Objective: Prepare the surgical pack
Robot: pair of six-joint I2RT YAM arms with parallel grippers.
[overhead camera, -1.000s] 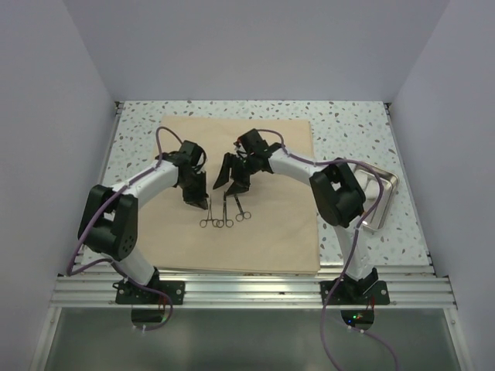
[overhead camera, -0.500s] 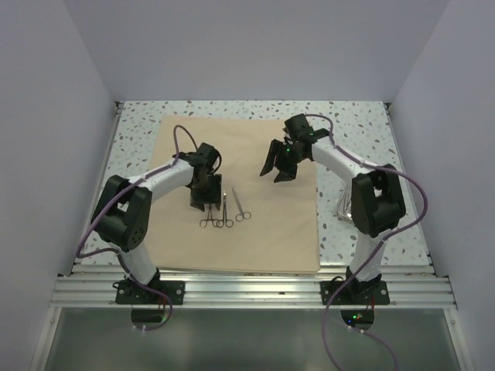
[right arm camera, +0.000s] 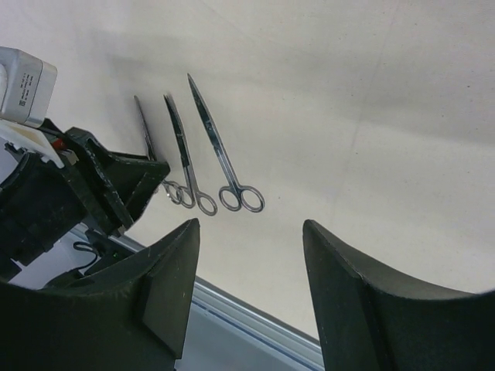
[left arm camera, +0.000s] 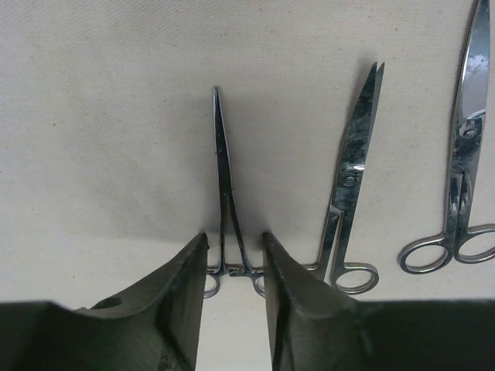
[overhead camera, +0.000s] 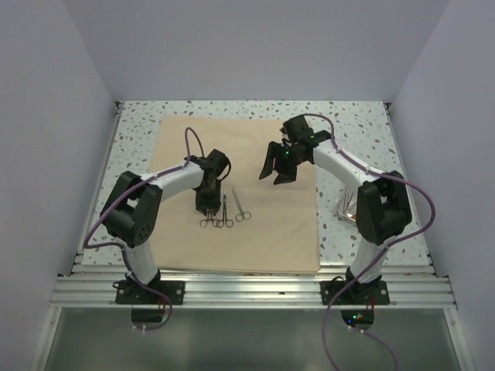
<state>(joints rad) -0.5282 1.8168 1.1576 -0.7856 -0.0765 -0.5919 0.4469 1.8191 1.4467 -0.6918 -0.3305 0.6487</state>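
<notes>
The surgical pack (overhead camera: 271, 239) lies spread flat on the speckled counter (overhead camera: 139, 124), covering most of its middle. 3 steel instruments lie side by side on the cloth with their tips pointing away from the arms: the forceps (left arm camera: 224, 178), the middle scissors (left arm camera: 352, 154) and the outer scissors (left arm camera: 464, 154). The left hand (left arm camera: 233, 236) is low over the forceps, its 2 fingers a little apart on either side of the shanks just above the ring handles, with a sliver of cloth showing each side, so it is not clenched. The right hand (overhead camera: 275, 171) hangs above the far right part of the cloth, spread wide and holding nothing.
</notes>
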